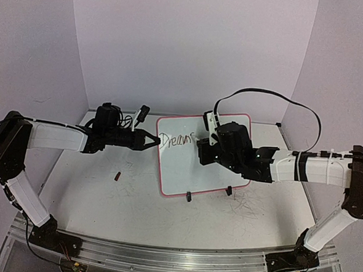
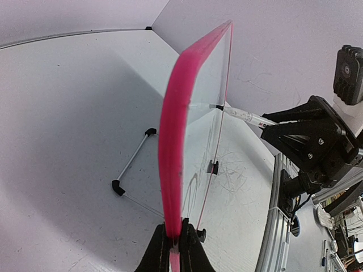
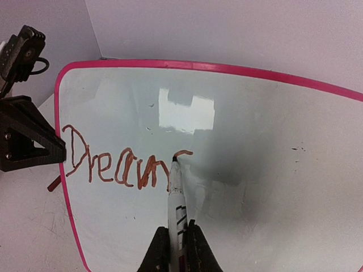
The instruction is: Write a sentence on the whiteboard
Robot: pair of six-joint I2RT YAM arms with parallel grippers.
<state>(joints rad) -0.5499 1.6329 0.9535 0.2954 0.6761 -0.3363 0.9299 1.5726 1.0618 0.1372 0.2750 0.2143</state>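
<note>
The whiteboard (image 1: pixel 182 170), pink-framed, stands tilted on the table. My left gripper (image 1: pixel 153 140) is shut on its left edge; in the left wrist view the pink frame (image 2: pixel 173 141) runs between the jaws of that gripper (image 2: pixel 177 229). My right gripper (image 3: pixel 178 238) is shut on a white marker (image 3: pixel 177 198). The marker's tip touches the whiteboard (image 3: pixel 272 187) at the left end of the writing's last stroke. The sentence reads "Dream" plus a short curved stroke, also seen as the writing (image 1: pixel 176 139) from above. The right gripper (image 1: pixel 204 150) hovers over the board's upper middle.
A small dark red cap (image 1: pixel 117 175) lies on the tabletop left of the board. Black clip feet (image 1: pixel 189 197) hold the board's lower edge, and a wire stand (image 2: pixel 133 161) props it behind. Grey scribbles (image 1: pixel 251 208) mark the table. Walls close in on three sides.
</note>
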